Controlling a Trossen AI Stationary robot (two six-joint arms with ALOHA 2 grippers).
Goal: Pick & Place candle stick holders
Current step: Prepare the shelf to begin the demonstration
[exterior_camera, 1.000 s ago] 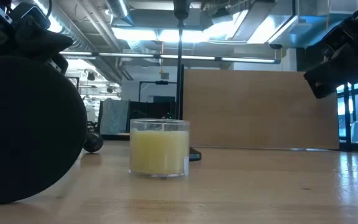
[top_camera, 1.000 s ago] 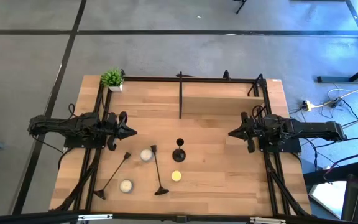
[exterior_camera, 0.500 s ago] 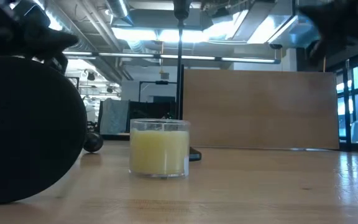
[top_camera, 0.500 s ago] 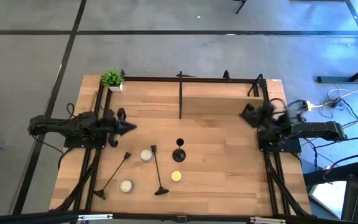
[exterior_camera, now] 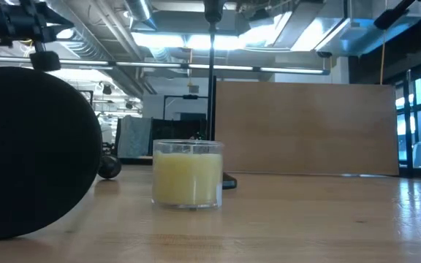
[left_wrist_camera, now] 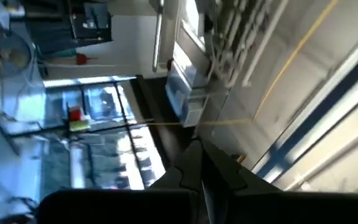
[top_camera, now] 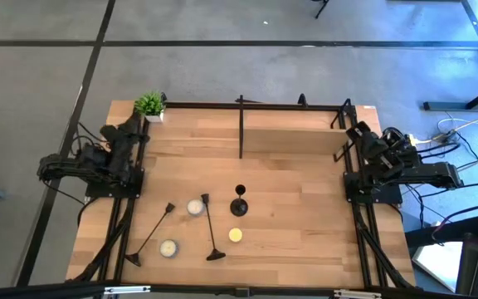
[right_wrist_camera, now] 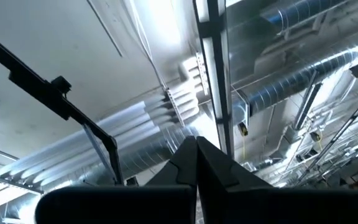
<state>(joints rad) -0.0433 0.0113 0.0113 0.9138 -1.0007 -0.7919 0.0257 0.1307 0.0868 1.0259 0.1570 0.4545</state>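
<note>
Black candle stick holders (top_camera: 210, 226) bear no readable writing; left hand (top_camera: 129, 131) and right hand (top_camera: 360, 133) are closed, empty.

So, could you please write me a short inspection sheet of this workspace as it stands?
Surface: wooden table, black frame around it.
Job's things: short candle stick holder upright mid-table; two tall candle stick holders lying flat.
Clutter: two white candles, yellow candle, potted plant, wooden board.
Grippers: left gripper and right gripper shut, empty, raised at the table's sides.
Cables: loose leads on the floor.
Surroundings: grey floor; nobody seen.
</note>
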